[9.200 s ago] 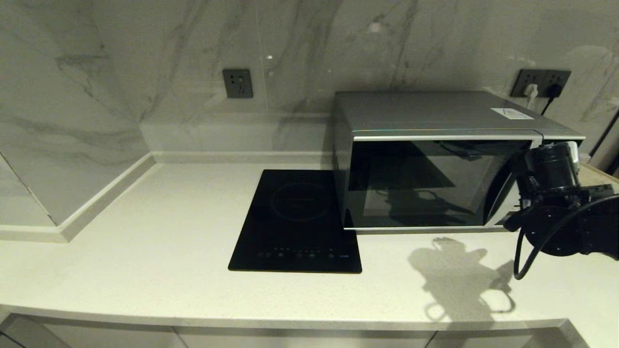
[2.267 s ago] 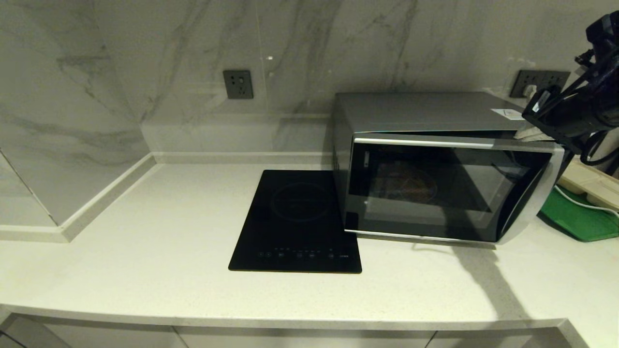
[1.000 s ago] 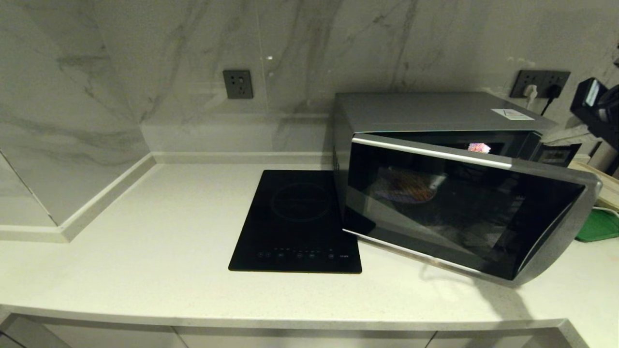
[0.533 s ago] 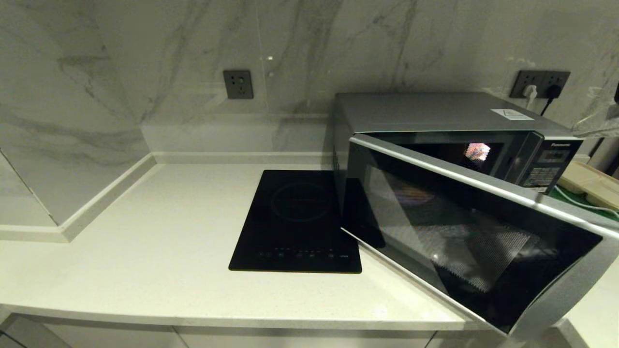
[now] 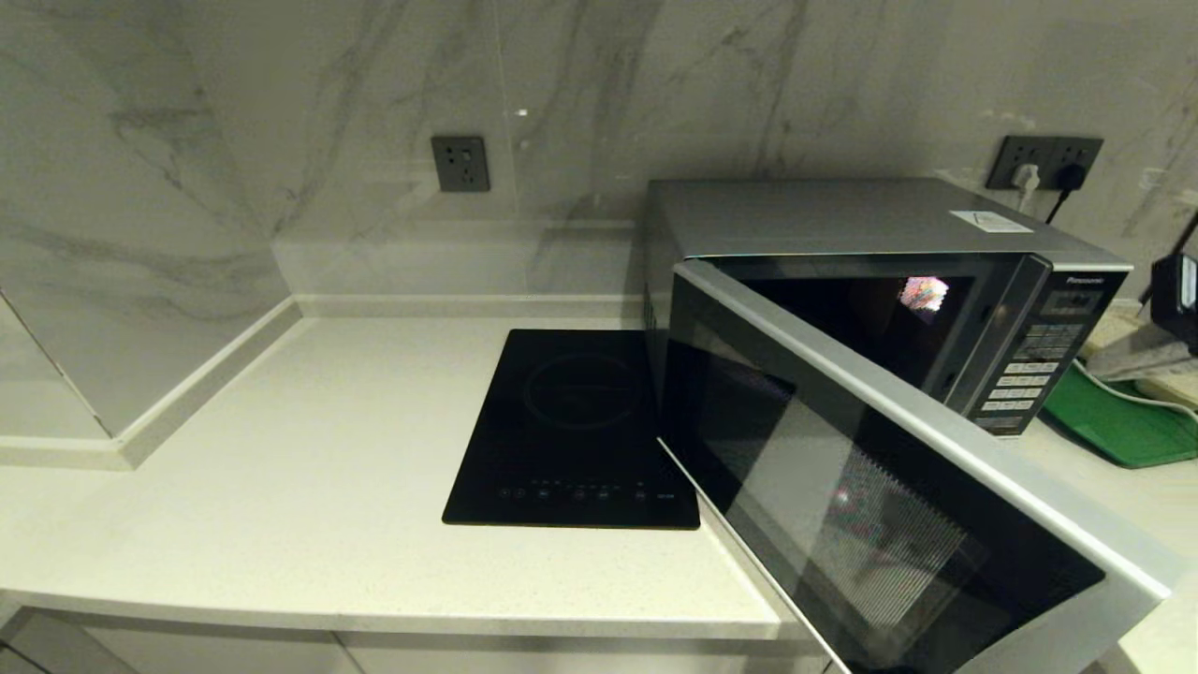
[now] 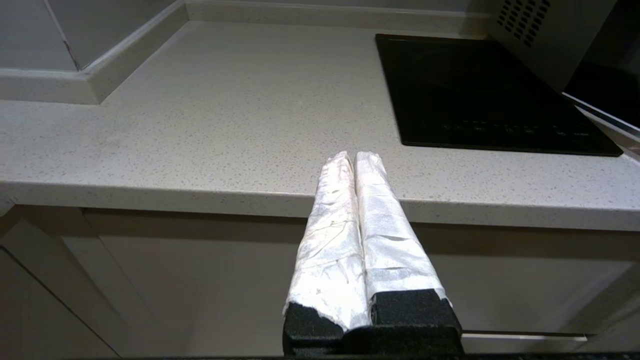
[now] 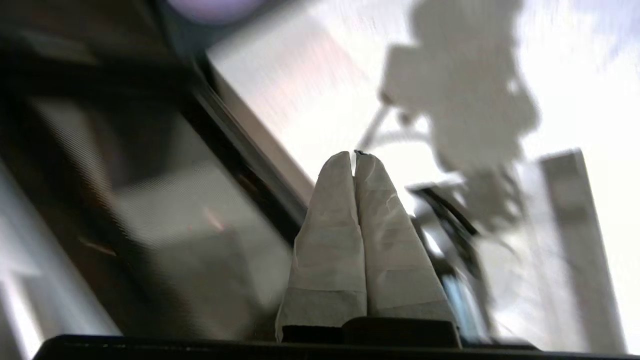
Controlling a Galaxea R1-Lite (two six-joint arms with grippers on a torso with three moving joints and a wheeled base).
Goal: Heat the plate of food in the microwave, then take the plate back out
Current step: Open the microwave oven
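The silver-grey microwave (image 5: 842,215) stands at the back right of the counter. Its dark glass door (image 5: 898,505) is swung wide open toward the front edge, and its button panel (image 5: 1029,365) is uncovered. In the head view the plate of food is hidden in the dark cavity. A blurred pale lavender rim (image 7: 215,5), which looks like the plate, shows beyond the door in the right wrist view. My right gripper (image 7: 355,155) is shut and empty, off the door, and its black wrist (image 5: 1177,300) is right of the microwave. My left gripper (image 6: 354,156) is shut and empty, parked in front of the counter's front edge.
A flat black induction hob (image 5: 576,431) lies left of the microwave. A green tray (image 5: 1114,421) and a beige power strip (image 5: 1170,386) sit to the microwave's right. Marble walls close the back and the left. The open door juts over the counter's front right.
The microwave door has swung from nearly closed to wide open toward the front. My right arm left the door's top edge and has risen a little at the right.
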